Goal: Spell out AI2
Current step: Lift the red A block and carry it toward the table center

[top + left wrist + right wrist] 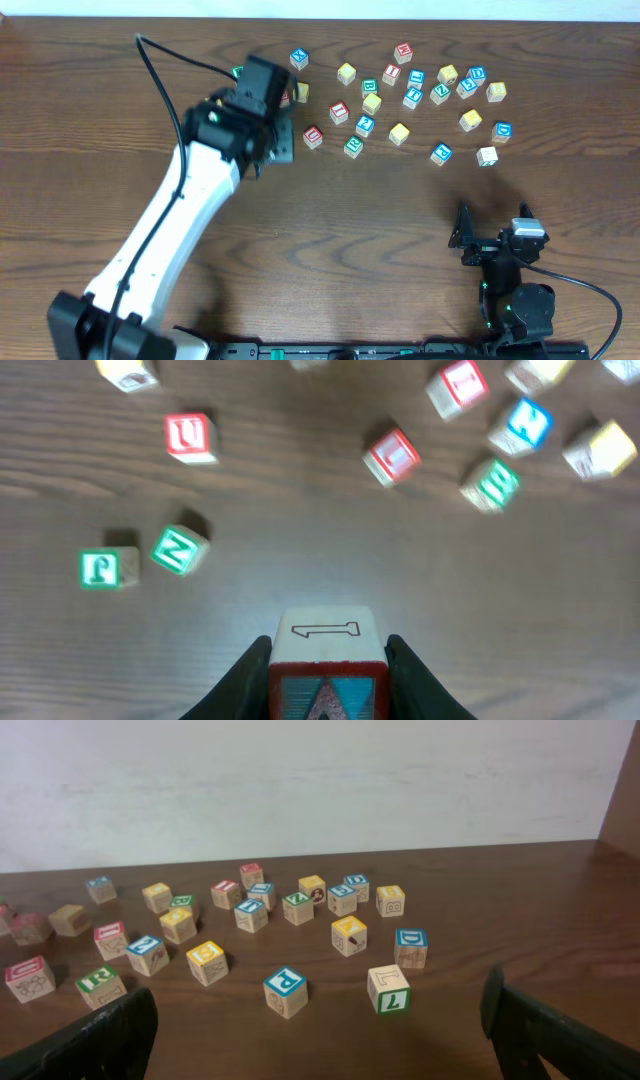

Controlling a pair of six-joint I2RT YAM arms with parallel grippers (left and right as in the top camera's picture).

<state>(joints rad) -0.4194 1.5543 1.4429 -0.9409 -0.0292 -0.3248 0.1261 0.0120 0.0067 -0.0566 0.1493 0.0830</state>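
Progress: hardly begun. Across dark wooden table (400, 250), no row laid out anywhere, no two cubes set side by side as a word; only a loose scatter of small printed wooden cubes (413, 97) toward far edge. White left arm (170, 215) reaching out to near end of that scatter.

Left hand (327, 645) clenched on one pale wooden cube (327, 665), pinched by both side faces; lifted well clear of table. Top face with an outlined 1; face toward camera red-framed, with a peaked shape very likely the red A, though cropped by frame edge.

Right hand (495, 228) spread wide, grasping nothing, parked near front edge, well apart from all cubes.

Left to do, judging from this: placing of held cube, then fetching of I and 2. Red-printed cube (395, 457) ahead and slightly right of left hand, possibly the I. Blue 2 not picked out with certainty.
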